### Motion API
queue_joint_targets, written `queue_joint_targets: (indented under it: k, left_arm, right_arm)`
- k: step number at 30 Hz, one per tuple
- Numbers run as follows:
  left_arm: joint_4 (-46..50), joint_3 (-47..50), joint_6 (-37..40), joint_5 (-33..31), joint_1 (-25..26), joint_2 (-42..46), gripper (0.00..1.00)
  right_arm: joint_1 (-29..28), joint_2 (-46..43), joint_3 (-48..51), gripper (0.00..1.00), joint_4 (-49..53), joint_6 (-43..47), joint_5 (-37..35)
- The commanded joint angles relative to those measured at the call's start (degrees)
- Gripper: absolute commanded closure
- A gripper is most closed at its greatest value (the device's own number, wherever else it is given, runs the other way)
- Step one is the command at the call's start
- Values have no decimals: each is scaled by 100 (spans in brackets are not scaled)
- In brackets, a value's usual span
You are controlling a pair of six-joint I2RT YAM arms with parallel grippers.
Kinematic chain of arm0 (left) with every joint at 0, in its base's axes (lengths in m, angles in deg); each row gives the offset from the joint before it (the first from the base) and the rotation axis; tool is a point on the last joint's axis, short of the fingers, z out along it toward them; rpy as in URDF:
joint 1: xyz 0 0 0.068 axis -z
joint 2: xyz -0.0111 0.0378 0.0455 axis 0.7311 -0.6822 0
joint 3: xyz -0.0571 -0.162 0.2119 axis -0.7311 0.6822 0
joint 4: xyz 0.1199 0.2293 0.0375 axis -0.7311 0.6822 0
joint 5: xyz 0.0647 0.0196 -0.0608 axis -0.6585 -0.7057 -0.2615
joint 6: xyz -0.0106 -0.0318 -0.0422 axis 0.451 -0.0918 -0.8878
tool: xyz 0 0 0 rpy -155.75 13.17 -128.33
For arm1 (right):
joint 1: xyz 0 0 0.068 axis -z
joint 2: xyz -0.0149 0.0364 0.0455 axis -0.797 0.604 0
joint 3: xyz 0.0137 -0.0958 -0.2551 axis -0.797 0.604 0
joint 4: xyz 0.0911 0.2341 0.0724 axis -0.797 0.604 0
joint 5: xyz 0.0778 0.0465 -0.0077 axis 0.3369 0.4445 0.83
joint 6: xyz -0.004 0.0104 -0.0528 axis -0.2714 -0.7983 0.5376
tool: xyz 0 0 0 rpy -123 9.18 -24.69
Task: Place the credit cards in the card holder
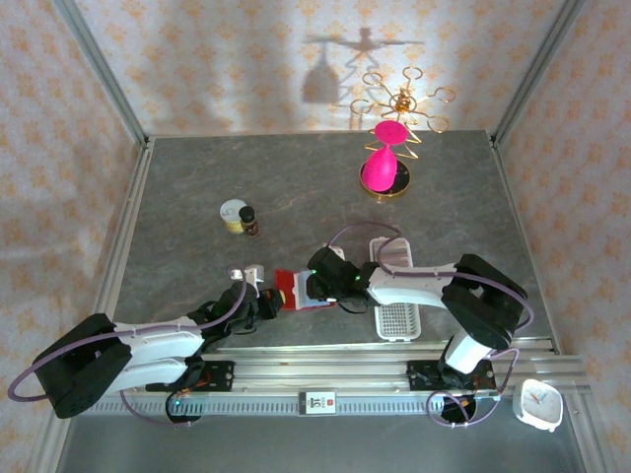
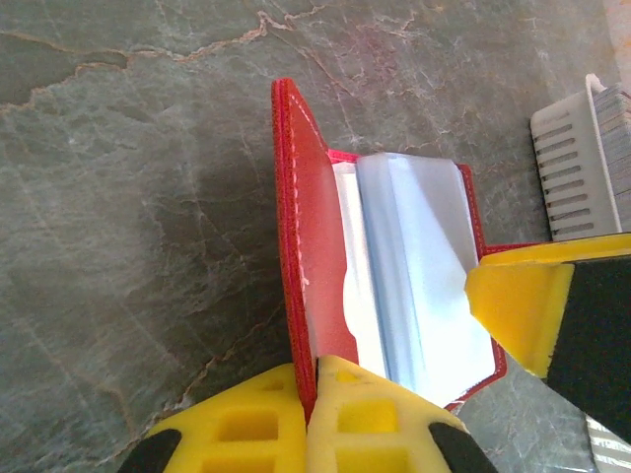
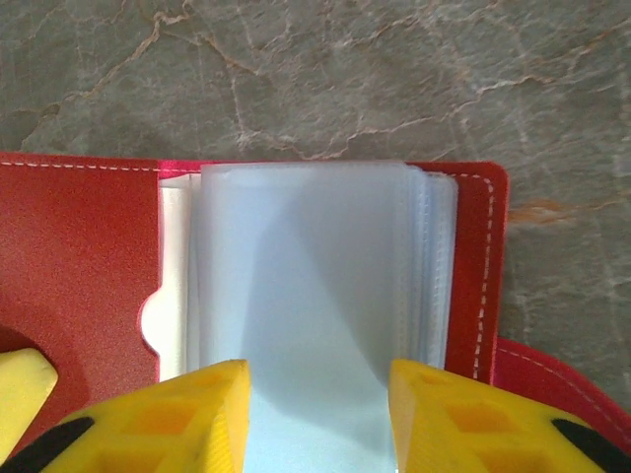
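The card holder (image 1: 296, 292) lies open on the table, just left of the white slotted tray (image 1: 399, 320), with its clear sleeves fanned. My left gripper (image 2: 315, 379) is clamped on the raised red cover. My right gripper (image 3: 317, 394) straddles the sleeves with its fingers apart, and I cannot tell whether it grips them. Both arms crowd the holder. Well beyond the tray on its left are one pale-lidded jar (image 1: 234, 214) and one dark bottle (image 1: 248, 220). Straight beyond the tray is one pink ornament (image 1: 385, 163).

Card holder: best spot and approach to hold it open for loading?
Pinch the card holder by its raised red cover edge, coming from the left, as the left gripper does. That cover stands thin and upright, while the sleeved half lies flat.
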Motion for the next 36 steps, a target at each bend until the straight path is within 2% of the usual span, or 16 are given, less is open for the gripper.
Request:
queue_joint_targets:
  k: [1, 6, 25, 36]
  left_arm:
    - [-66, 98, -32, 95, 25, 4, 100]
    - [-302, 187, -86, 187, 37, -44, 100]
    - [-552, 194, -173, 296, 63, -260, 100]
    - [-931, 220, -285, 368, 129, -715, 100]
  right_arm:
    - [-66, -439, -85, 58, 131, -61, -297]
    - [-98, -462, -13, 58, -161, -1, 90]
    - [-113, 267, -110, 56, 17, -75, 17]
    - [-116, 205, 39, 54, -953, -372, 663]
